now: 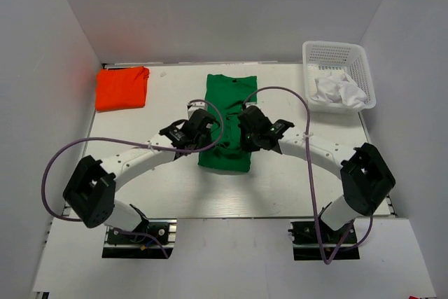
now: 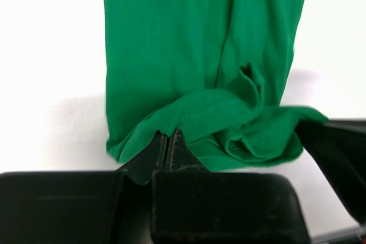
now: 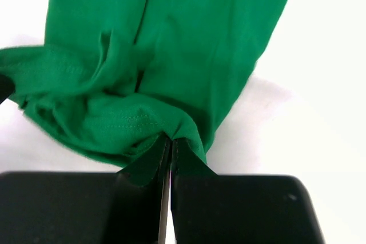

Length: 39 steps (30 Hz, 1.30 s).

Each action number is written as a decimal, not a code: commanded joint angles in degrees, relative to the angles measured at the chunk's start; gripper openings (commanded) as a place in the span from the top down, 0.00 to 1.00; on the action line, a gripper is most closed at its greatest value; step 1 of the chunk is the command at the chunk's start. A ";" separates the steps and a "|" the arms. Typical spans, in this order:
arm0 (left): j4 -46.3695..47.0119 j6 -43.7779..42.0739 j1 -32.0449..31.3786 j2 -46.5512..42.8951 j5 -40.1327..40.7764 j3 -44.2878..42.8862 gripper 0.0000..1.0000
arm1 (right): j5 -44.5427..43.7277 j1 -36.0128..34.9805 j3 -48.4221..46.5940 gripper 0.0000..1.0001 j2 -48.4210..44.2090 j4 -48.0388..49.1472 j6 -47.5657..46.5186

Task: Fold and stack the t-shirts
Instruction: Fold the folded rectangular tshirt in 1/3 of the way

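Note:
The green t-shirt (image 1: pixel 229 99) lies lengthwise in the middle of the table, folded into a narrow strip. My left gripper (image 1: pixel 212 129) is shut on its near hem at the left corner, seen in the left wrist view (image 2: pixel 167 136) with green cloth (image 2: pixel 194 55) bunched over the tips. My right gripper (image 1: pixel 243 129) is shut on the hem's right corner, seen in the right wrist view (image 3: pixel 171 140) with the cloth (image 3: pixel 189 38) hanging beyond. Both hold the hem lifted over the shirt's middle. The orange-red t-shirt (image 1: pixel 122 87) lies folded at the far left.
A white mesh basket (image 1: pixel 339 57) with crumpled white cloth (image 1: pixel 339 91) in it stands at the far right corner. White walls close in the table on the left, back and right.

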State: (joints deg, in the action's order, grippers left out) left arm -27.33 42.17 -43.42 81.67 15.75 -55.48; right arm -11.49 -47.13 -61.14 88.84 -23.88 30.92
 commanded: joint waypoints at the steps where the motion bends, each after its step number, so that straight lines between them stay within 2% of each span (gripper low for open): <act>1: 2.20 -2.35 1.85 1.65 1.04 -4.71 1.00 | -1.96 3.00 -4.16 1.00 0.28 1.47 -3.49; 7: 7.98 -5.08 5.19 4.89 1.04 -8.84 1.00 | -0.99 7.22 -6.79 1.00 1.50 4.28 -5.60; 13: 9.48 -8.59 7.91 10.43 -1.06 -14.38 1.00 | 1.82 10.39 -10.65 1.00 5.11 6.91 -6.92; 29: 10.19 -12.11 12.74 22.92 -5.72 -23.70 1.00 | 8.58 17.34 -19.62 1.00 16.80 8.15 -8.86; 35: 8.88 -12.11 14.32 27.57 -5.47 -27.30 1.00 | 8.50 19.01 -22.52 1.00 21.11 8.14 -8.16; 36: 8.35 -11.51 14.33 28.28 -4.86 -28.09 0.96 | 8.58 19.10 -23.22 0.93 21.72 8.23 -7.98; 37: 8.35 -11.50 15.02 28.89 -4.85 -28.97 0.62 | 8.59 19.62 -23.67 0.82 22.25 8.23 -7.63; 38: 7.48 -11.50 15.55 29.42 -4.85 -30.55 0.42 | 8.41 19.89 -24.10 0.56 23.13 8.23 -7.71; 39: 7.47 -11.50 15.56 30.12 -4.33 -31.34 0.16 | 8.84 19.98 -26.02 0.47 23.92 8.15 -8.15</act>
State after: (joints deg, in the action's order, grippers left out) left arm -19.20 30.39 -29.15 112.18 10.39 -82.91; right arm -3.01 -28.08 -82.70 111.68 -17.50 23.46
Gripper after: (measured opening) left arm 0.676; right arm 0.477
